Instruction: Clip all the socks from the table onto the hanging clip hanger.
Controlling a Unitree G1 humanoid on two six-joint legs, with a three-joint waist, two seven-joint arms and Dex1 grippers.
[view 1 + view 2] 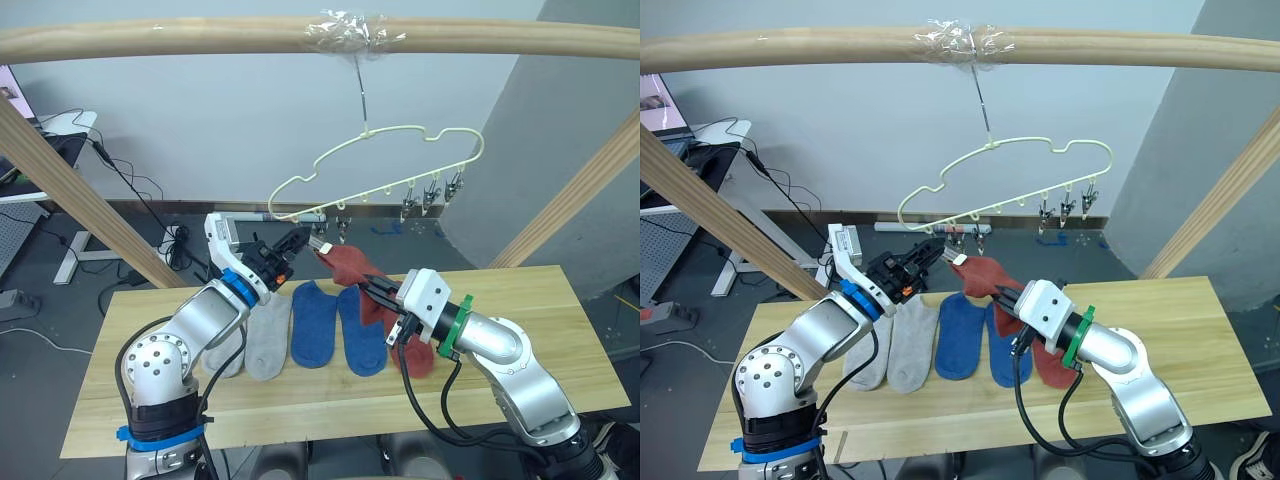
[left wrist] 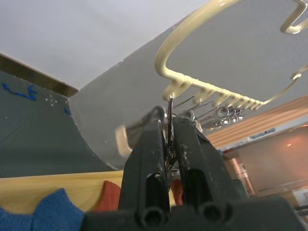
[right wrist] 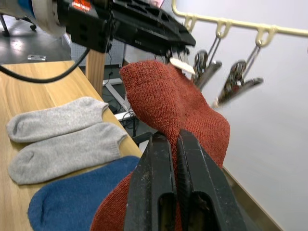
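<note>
First clipping underway: right gripper [image 1: 375, 288] pinches a rust-red knitted sock [image 1: 345, 266]; left gripper [image 1: 297, 240] squeezes a grey metal clip [image 2: 169, 126] on the pale yellow wire hanger [image 1: 380, 170]. Next, likely feed the cuff into that clip.

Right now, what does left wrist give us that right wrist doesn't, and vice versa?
Left wrist alone: the left gripper from behind, jaws pinched shut on a metal clip, and the hanger's curved end.

Right wrist alone: the right gripper shut on the red sock, and two grey socks lying on the table.

Both: the clip hanger's pale bar with its clips, red and blue sock fabric, and the wooden tabletop.
</note>
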